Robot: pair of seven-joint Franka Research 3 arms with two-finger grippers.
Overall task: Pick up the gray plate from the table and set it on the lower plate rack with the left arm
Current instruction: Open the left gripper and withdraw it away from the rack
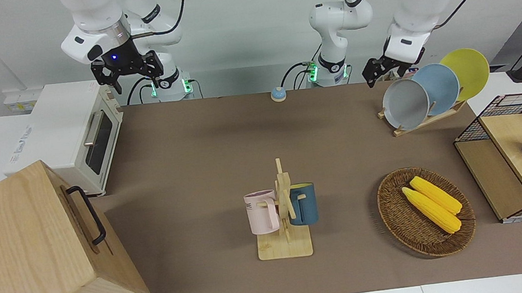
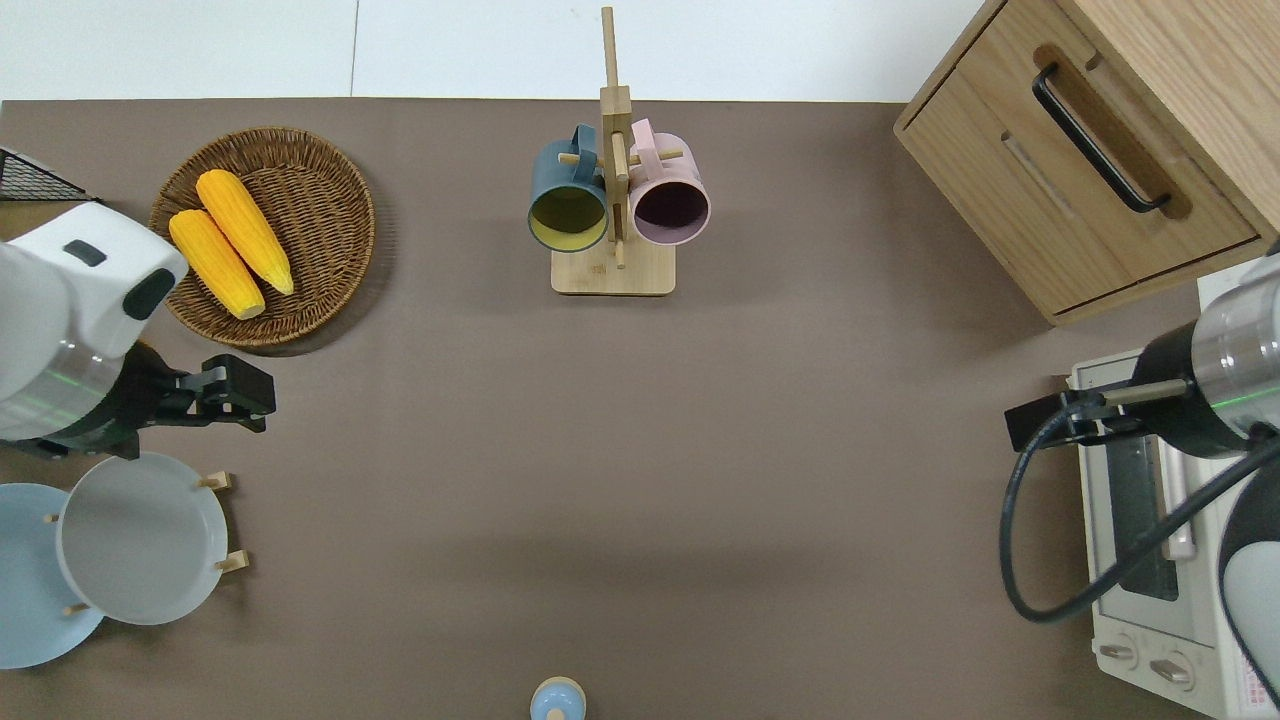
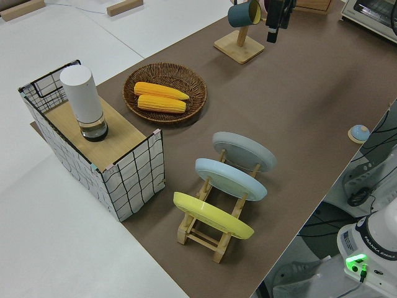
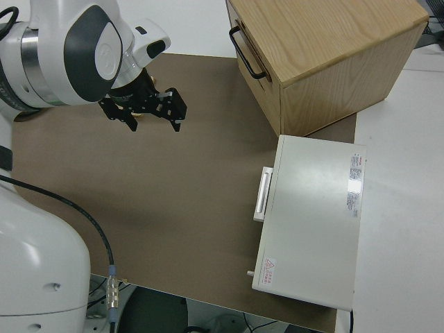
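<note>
Gray plate [image 1: 405, 104] leans in the end slot of the lower plate rack [image 1: 424, 121], the one nearest the middle of the table, beside a blue plate [image 1: 442, 87] and a yellow plate [image 1: 468, 71] — so the placing looks done. The left gripper [image 2: 235, 395] hangs over bare table [image 1: 194, 148] just beside the rack, holding nothing; its fingers are wide open. Next comes only a retreat, clear of the plates. The right arm is parked. A wicker basket [image 1: 391, 210] holds two corn cobs [image 1: 434, 202].
</note>
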